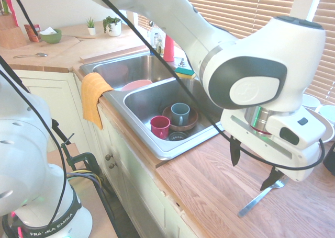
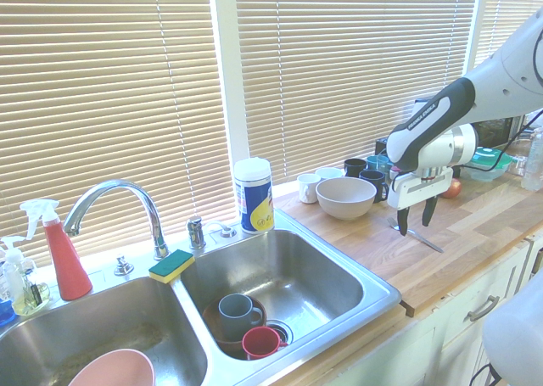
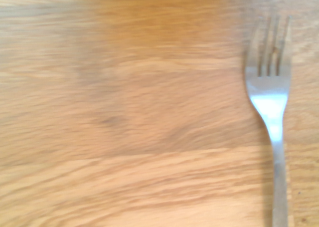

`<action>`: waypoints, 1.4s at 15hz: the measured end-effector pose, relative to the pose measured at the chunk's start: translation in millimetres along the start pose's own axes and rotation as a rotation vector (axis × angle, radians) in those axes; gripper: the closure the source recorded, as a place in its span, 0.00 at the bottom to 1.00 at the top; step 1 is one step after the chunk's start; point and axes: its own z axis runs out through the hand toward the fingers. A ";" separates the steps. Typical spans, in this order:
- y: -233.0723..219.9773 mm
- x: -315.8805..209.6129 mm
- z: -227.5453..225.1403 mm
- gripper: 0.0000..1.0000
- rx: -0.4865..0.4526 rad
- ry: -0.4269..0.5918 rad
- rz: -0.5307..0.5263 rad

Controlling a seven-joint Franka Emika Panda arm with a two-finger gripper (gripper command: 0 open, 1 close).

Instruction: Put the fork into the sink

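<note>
The silver fork (image 1: 260, 197) lies flat on the wooden counter to the right of the sink (image 1: 157, 144), its tines toward the window. My gripper (image 1: 254, 166) hangs open well above it, one dark finger (image 1: 272, 178) over the tine end and the other (image 1: 235, 151) off to the sink side. From the other side, the gripper (image 2: 416, 216) hovers over the fork (image 2: 423, 239), apart from it. The wrist view shows the fork (image 3: 271, 102) alone on bare wood. The steel double-basin sink (image 2: 373, 288) has a curved chrome faucet (image 2: 114, 199).
The near basin holds a grey mug (image 1: 180, 113) in a brown bowl, and a red cup (image 1: 159, 126). A pink bowl (image 2: 112, 371) sits in the other basin. An orange towel (image 1: 93, 95) drapes over the sink rim. A beige bowl (image 2: 345, 196) and mugs stand behind the fork.
</note>
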 end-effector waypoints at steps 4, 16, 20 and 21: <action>6.9 12.2 11.9 1.00 0.014 -0.007 0.011; 5.3 46.7 28.0 1.00 0.023 -0.018 0.004; 9.6 47.6 31.8 1.00 0.019 -0.024 0.004; 9.6 47.6 31.9 1.00 0.019 -0.024 0.003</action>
